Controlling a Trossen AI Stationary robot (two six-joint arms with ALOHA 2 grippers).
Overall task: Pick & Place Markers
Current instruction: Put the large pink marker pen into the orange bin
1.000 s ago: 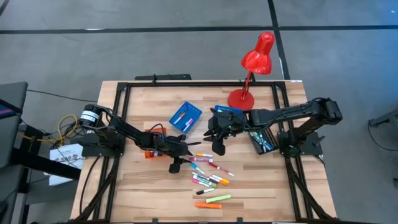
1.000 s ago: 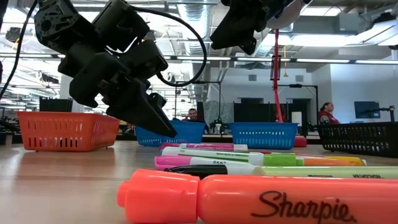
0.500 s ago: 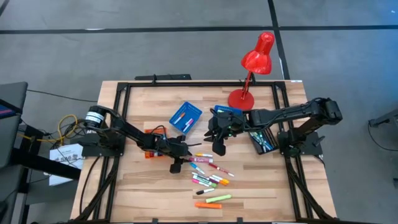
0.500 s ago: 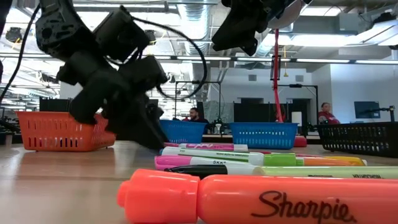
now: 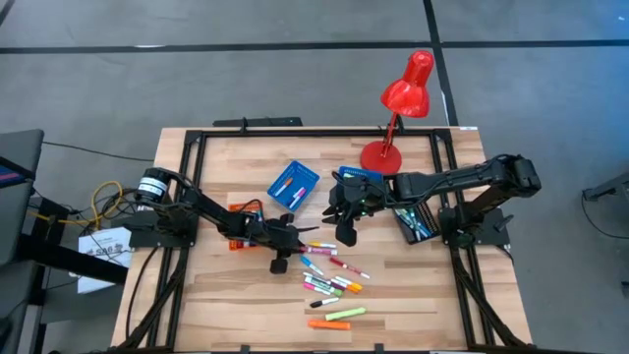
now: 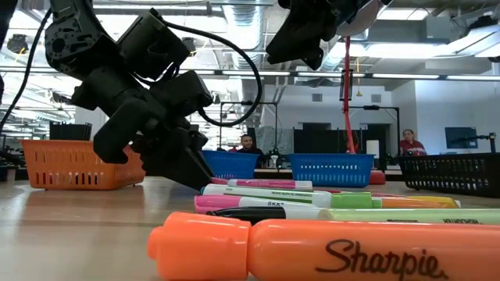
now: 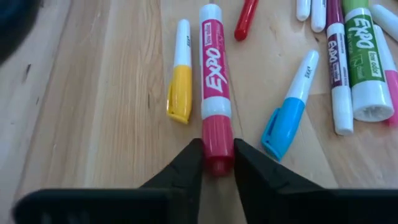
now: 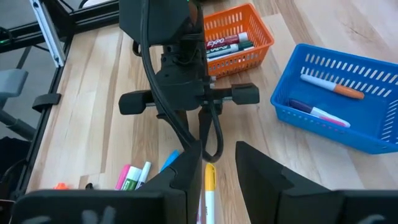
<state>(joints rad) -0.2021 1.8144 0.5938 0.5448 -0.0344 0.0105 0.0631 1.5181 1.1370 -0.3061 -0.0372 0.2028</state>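
Several markers (image 5: pixel 329 273) in mixed colours lie loose on the wooden table. A red Expo marker (image 7: pixel 211 68) lies flat at the pile's far-left edge, between a yellow one (image 7: pixel 180 81) and a blue one (image 7: pixel 287 115). My left gripper (image 7: pixel 217 144) (image 5: pixel 295 240) is down at the table and shut on the red marker's end. My right gripper (image 8: pixel 219 149) (image 5: pixel 344 232) hangs above the table to the right of it, open, holding nothing. My left gripper pinches the red marker's cap end (image 7: pixel 217 132) between its two fingers (image 7: pixel 191 163). The fingers slant down from the table's left side and lie along the marker, not across it. The marker lies flat on the table, its other end pointing away from the gripper.
A blue tray (image 5: pixel 293 184) with two markers stands behind the pile. An orange tray (image 8: pixel 231 38) sits partly under my left arm, and a black tray (image 5: pixel 413 222) at the right. A red desk lamp (image 5: pixel 398 108) stands at the far edge. People show in the room beyond (image 6: pixel 248 144).
My left gripper has sunk the last bit to the table top and shut on the red marker's cap end, taking hold. The marker still lies where it was.
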